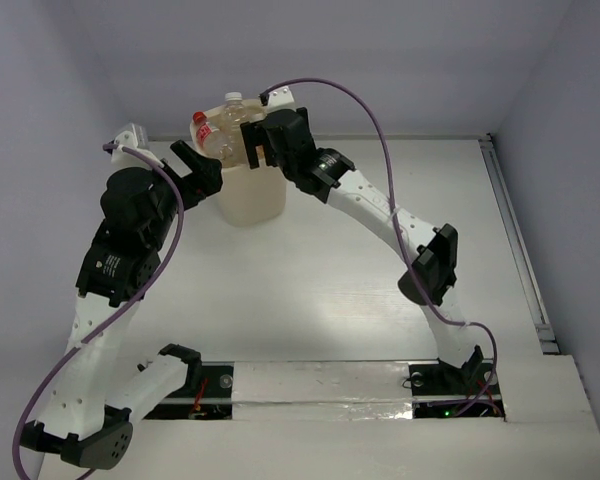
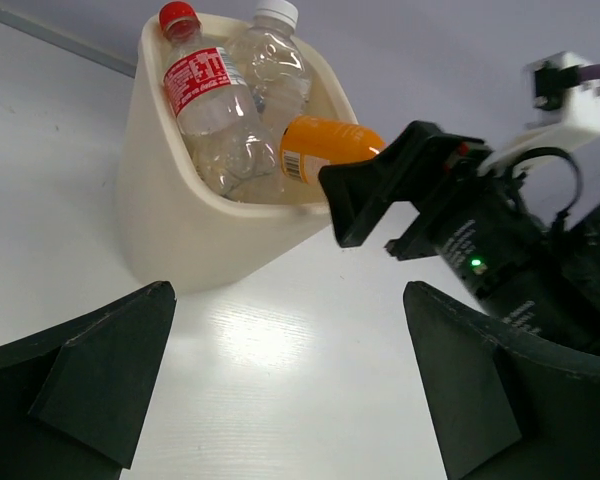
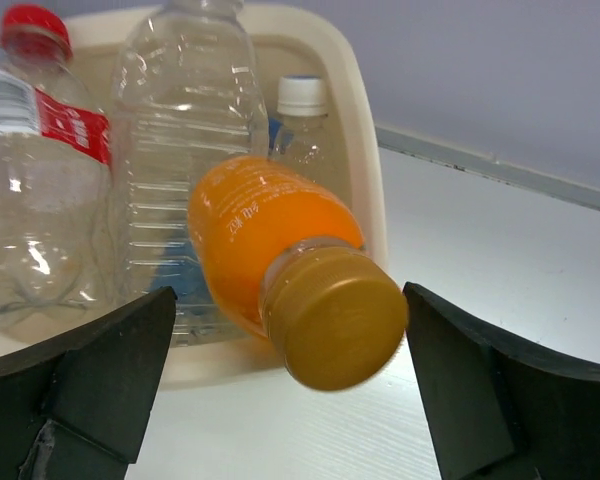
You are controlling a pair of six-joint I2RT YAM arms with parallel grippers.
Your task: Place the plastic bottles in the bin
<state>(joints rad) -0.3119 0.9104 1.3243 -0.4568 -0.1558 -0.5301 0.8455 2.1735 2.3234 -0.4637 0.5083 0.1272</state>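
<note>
A white table (image 1: 330, 280) is seen filling most of the top view, its surface smooth and faintly grained. Behind the table a pale lavender-grey rear wall (image 1: 400, 60) is met along a straight edge. A left wall (image 1: 30, 120) and a right wall (image 1: 580, 150) of the same colour are set at the table's sides. A grey metal rail (image 1: 517, 240) is fixed along the table's right edge. Across the table's near edge a glossy white strip (image 1: 320, 385) is laid, and reflections are caught on it. The table is lit softly and evenly; a brighter sheen (image 2: 250, 340) is shown in the left wrist view. In the right wrist view a grey seam (image 3: 500, 168) is seen where table and wall meet.
</note>
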